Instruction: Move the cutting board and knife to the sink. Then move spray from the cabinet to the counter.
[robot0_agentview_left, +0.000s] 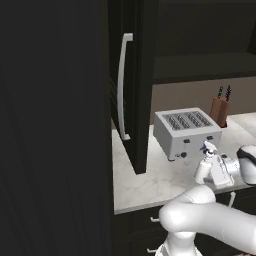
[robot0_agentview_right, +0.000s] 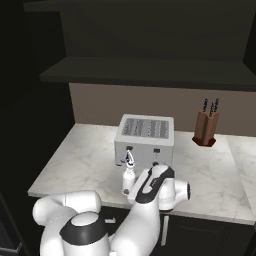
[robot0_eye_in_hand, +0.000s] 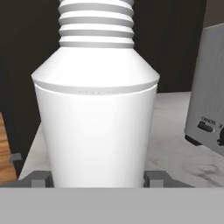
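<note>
The spray (robot0_agentview_left: 204, 169) (robot0_agentview_right: 128, 179) is a small white bottle with a blue-and-white trigger nozzle. It stands upright over the marble counter (robot0_agentview_left: 145, 182) (robot0_agentview_right: 75, 162), just in front of the toaster. My gripper (robot0_agentview_left: 207, 175) (robot0_agentview_right: 131, 186) (robot0_eye_in_hand: 97, 178) is shut on the bottle's lower body, one fingertip (robot0_eye_in_hand: 155, 178) pressed against each side. I cannot tell whether the bottle's base touches the counter. The black cabinet (robot0_agentview_left: 137, 100) with its long silver bar handle (robot0_agentview_left: 122, 85) rises to the left. The cutting board, knife and sink are out of view.
A silver toaster (robot0_agentview_left: 186, 131) (robot0_agentview_right: 145, 137) sits right behind the bottle. A brown knife block (robot0_agentview_left: 221, 109) (robot0_agentview_right: 206, 127) with black-handled knives stands at the back right. Dark shelves hang above the counter. Drawers with silver handles run below its front edge.
</note>
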